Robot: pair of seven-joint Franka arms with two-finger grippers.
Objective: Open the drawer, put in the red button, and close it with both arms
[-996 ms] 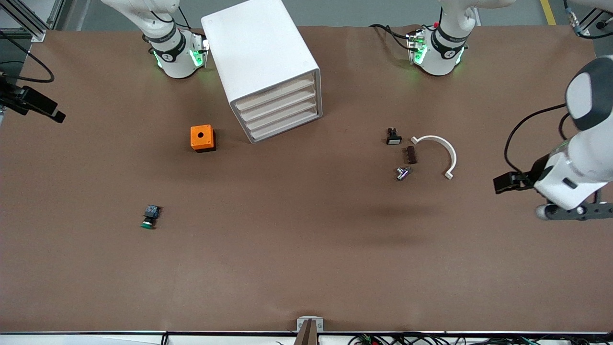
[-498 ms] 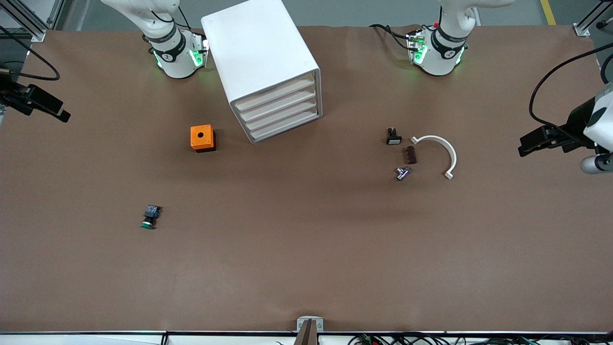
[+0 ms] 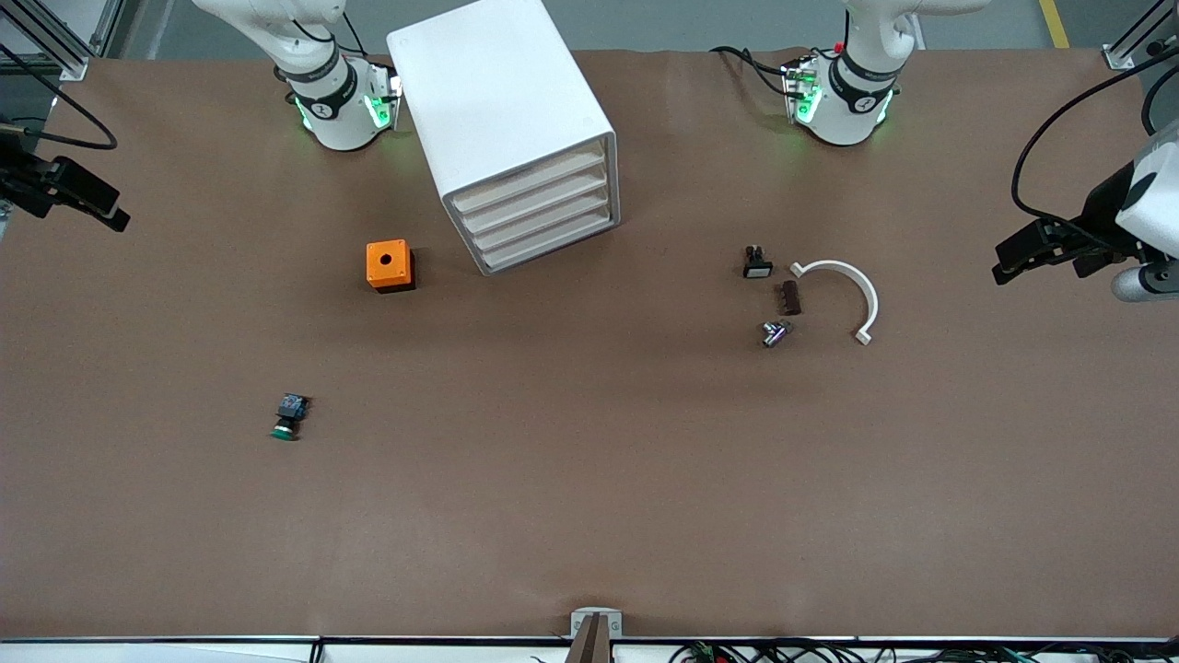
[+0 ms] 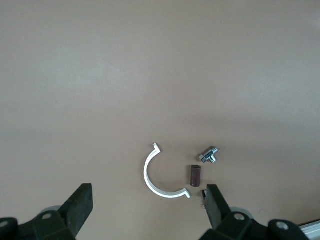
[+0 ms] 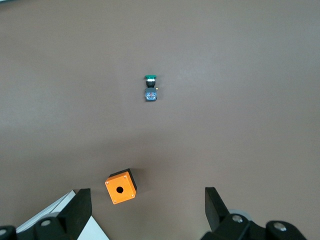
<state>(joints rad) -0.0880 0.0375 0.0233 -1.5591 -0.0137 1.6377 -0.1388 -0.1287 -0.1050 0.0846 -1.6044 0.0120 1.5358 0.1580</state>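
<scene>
The red button is in no view. The white drawer cabinet (image 3: 502, 120) stands between the arm bases, and all its drawers (image 3: 539, 216) are shut. Its corner shows in the right wrist view (image 5: 60, 222). My left gripper (image 3: 1013, 253) is up in the air over the left arm's end of the table, open and empty; its wrist view (image 4: 147, 215) shows the jaws wide apart. My right gripper (image 3: 106, 214) is in the air at the right arm's end, open and empty, over the table beside the orange box (image 5: 120, 187) in its wrist view (image 5: 147, 210).
A green-capped button (image 3: 287, 419) (image 5: 150, 87) lies nearer the front camera than the orange box with a hole (image 3: 389, 265). Toward the left arm's end lie a white arc (image 3: 843, 290) (image 4: 155, 180), a brown cylinder (image 3: 790, 297) (image 4: 195, 175), a metal fitting (image 3: 775, 332) (image 4: 208, 155) and a small black part (image 3: 757, 263).
The left arm has swung away from the front camera toward the robots' side and out toward the table's end. The right gripper has shifted only slightly. Nothing on the table moved.
</scene>
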